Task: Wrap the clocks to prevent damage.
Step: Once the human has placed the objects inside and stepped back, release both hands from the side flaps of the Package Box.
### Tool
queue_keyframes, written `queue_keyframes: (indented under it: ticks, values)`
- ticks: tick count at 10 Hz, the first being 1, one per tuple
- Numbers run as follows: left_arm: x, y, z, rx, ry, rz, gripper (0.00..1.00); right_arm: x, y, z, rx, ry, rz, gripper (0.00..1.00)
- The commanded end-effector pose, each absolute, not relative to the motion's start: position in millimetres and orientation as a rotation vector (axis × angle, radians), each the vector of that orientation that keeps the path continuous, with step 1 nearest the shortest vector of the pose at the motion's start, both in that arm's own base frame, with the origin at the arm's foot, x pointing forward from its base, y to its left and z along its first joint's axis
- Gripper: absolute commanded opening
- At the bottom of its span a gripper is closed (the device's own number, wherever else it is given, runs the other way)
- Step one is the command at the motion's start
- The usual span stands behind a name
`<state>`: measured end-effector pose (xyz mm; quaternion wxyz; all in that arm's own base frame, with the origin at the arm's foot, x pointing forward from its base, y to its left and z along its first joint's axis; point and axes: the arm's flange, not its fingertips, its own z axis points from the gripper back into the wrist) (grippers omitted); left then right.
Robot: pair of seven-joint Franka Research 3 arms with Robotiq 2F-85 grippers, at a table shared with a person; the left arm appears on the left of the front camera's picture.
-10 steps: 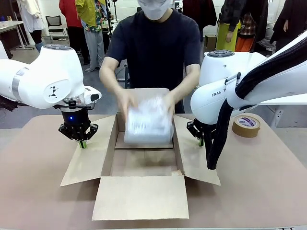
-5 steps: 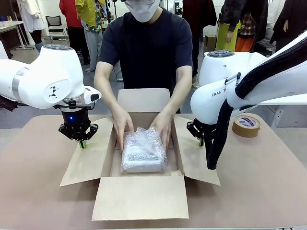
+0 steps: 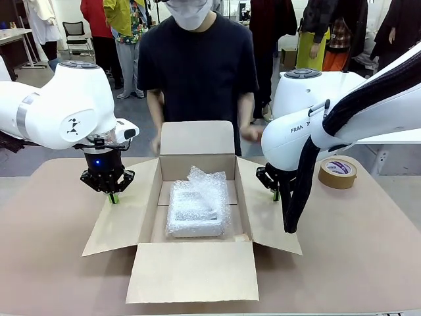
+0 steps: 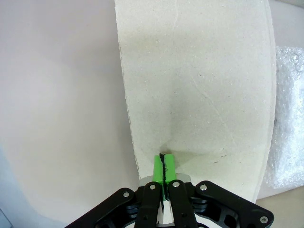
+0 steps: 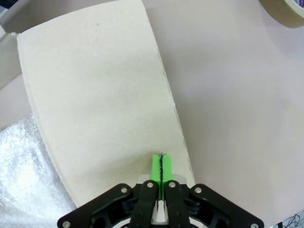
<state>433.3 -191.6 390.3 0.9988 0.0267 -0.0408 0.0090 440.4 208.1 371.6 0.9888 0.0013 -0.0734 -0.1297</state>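
Note:
A bundle wrapped in bubble wrap (image 3: pixel 196 209) lies inside the open cardboard box (image 3: pixel 191 270); whatever clock it holds is hidden by the wrap. My left gripper (image 3: pixel 114 197) is shut, its tips resting on the box's left flap (image 3: pixel 125 217). In the left wrist view the shut green pads (image 4: pixel 163 164) touch that flap (image 4: pixel 199 85), with bubble wrap (image 4: pixel 287 118) at the edge. My right gripper (image 3: pixel 276 195) is shut with its tips on the right flap (image 3: pixel 270 217). The right wrist view shows the closed pads (image 5: pixel 161 166) on the flap (image 5: pixel 99 95) beside the wrap (image 5: pixel 23 161).
A roll of brown tape (image 3: pixel 337 172) lies on the table at the right, and is seen again as tape (image 5: pixel 285 12) in the right wrist view. The person stands behind the box with both hands (image 3: pixel 248 133) raised off it. Bare table lies to the left and right.
The person lowered the wrapped bundle into the box, let go and pulled both hands back. Neither arm has moved.

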Motion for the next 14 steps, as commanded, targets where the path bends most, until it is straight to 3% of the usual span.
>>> queue_keyframes:
  ticks: [1,3,4,5,9,11,14]
  values:
    - [433,-191,390,0.069,-0.083,0.015,0.0,440,208,371,-0.021,-0.155,-0.27,0.01]
    - [441,-188,404,0.032,-0.102,-0.03,0.0,440,208,372,0.003,-0.147,-0.26,0.01]
    - [437,-187,430,-0.01,-0.166,-0.126,0.0,429,208,393,-0.002,-0.162,-0.103,0.01]
    - [435,-185,474,-0.062,-0.22,-0.37,0.0,415,206,427,-0.059,-0.211,0.013,0.01]
    - [375,-142,590,-0.091,-0.247,-0.817,0.0,328,183,532,-0.268,-0.154,0.305,0.01]
    - [366,-132,592,-0.021,-0.287,-0.804,0.0,321,174,540,-0.281,-0.16,0.222,0.01]
    - [367,-145,603,-0.078,-0.288,-0.801,0.0,307,178,550,-0.265,-0.152,0.249,0.01]
